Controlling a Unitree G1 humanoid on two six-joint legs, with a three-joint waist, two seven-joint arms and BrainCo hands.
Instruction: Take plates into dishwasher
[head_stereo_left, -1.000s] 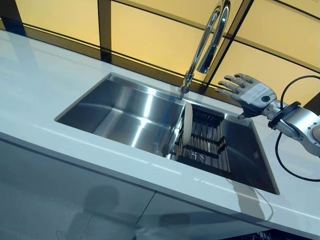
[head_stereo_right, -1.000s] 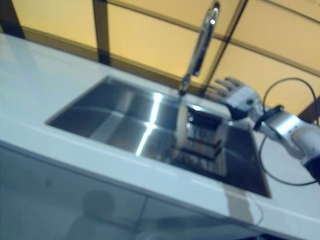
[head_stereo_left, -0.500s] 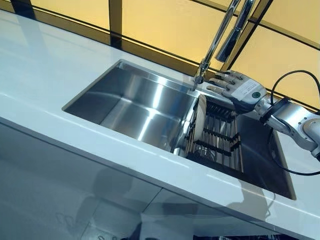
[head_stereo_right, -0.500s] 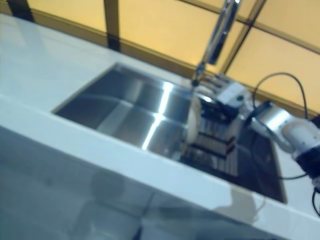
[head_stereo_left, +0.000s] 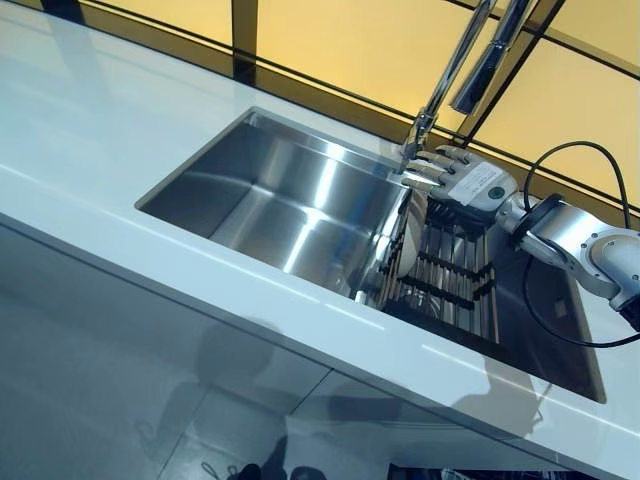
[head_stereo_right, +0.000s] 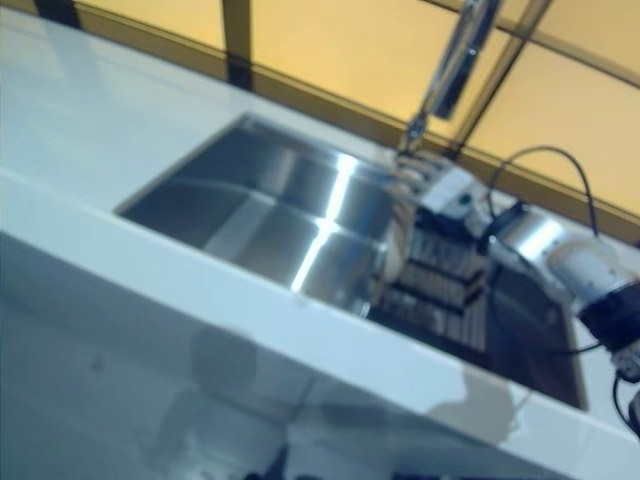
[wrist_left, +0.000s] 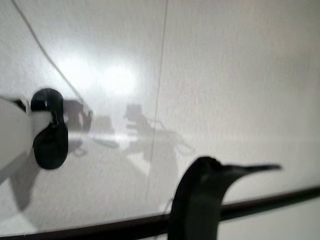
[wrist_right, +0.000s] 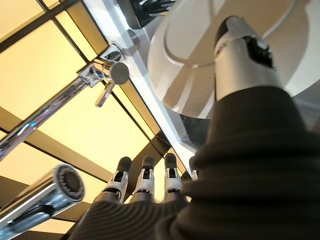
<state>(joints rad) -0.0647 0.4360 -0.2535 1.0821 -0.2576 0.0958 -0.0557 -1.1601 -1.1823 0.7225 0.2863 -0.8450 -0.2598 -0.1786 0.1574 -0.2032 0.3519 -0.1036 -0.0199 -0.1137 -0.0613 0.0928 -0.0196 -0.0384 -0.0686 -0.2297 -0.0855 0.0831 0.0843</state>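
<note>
The stainless steel sink basin (head_stereo_left: 280, 205) is lying at my left; the round white plate (head_stereo_left: 409, 238) is standing on edge in the dark slatted rack (head_stereo_left: 452, 282) — my right hand (head_stereo_left: 468, 186) is hovering at its top rim, fingers straight, holding nothing.

Steel sink (head_stereo_left: 280, 200) shiny silver-grey, white counter (head_stereo_left: 90, 130) around it; at 3 o'clock in the sink a black ribbed rack (head_stereo_left: 450, 280) with one plain white plate (head_stereo_left: 408, 240); chrome tap (head_stereo_left: 460, 60) at 1 o'clock; yellow panels (head_stereo_left: 330, 40) with dark frames at 12; right hand (head_stereo_left: 470, 185) silver with dark tips
</note>
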